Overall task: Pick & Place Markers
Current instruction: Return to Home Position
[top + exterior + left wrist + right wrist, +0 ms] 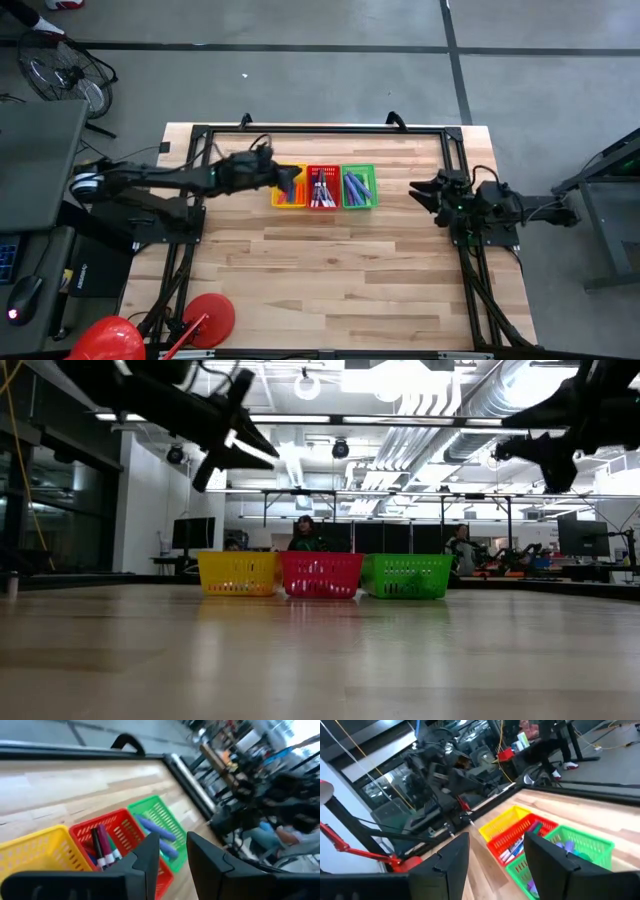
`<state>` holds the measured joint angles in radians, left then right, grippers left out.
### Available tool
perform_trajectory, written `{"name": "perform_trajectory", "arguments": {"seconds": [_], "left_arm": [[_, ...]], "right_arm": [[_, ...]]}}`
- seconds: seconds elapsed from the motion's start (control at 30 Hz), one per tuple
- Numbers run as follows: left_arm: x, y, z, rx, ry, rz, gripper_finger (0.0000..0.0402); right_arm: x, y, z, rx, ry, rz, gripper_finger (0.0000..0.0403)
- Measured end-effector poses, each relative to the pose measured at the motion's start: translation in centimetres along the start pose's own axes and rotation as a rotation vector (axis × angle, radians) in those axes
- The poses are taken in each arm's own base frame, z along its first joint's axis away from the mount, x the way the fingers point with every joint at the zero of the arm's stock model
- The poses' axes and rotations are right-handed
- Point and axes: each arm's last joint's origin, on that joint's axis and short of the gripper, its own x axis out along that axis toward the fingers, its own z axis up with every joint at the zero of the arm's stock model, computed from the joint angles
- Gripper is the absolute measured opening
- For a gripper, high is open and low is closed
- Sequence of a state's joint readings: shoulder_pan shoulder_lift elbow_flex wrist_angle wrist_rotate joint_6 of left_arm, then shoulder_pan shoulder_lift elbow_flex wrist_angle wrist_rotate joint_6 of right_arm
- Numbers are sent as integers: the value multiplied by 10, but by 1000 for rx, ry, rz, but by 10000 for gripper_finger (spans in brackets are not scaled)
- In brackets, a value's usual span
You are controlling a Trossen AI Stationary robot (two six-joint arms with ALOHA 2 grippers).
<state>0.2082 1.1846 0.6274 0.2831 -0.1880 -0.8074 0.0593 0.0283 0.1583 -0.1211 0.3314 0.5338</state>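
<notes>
Desk (330,280): row of three at far centre, yellow basket (288,204), red basket (322,205), green basket (358,206). Left hand (296,178): above yellow basket, fingers (150,860) spread, pinching nothing; nearer arm by far. Right hand (415,190): apart from green basket on its outer side, spread too, empty. Markers (322,186): inside baskets, just below left hand and onward toward right arm; long axes mostly across the row, pale ends in red basket toward open desk. Looks sorted; expect only a retract

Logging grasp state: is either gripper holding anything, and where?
Nothing held. Left gripper above the yellow basket and right gripper beyond the green basket both open, empty.
</notes>
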Motion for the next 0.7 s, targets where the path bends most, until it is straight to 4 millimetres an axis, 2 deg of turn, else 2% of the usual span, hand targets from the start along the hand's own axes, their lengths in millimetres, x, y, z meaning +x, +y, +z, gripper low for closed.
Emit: {"name": "perform_trajectory", "arguments": {"seconds": [0.13, 0.37, 0.7], "left_arm": [[-19, -3, -18, 7, -62, 8, 97], [-49, 5, -51, -63, -198, -26, 97], [-68, 22, -77, -113, -286, -21, 97]], "right_arm": [[6, -6, -13, 22, -34, 13, 177], [9, -9, -16, 41, -71, 31, 177], [10, -14, -18, 40, 5, 64, 177]]}}
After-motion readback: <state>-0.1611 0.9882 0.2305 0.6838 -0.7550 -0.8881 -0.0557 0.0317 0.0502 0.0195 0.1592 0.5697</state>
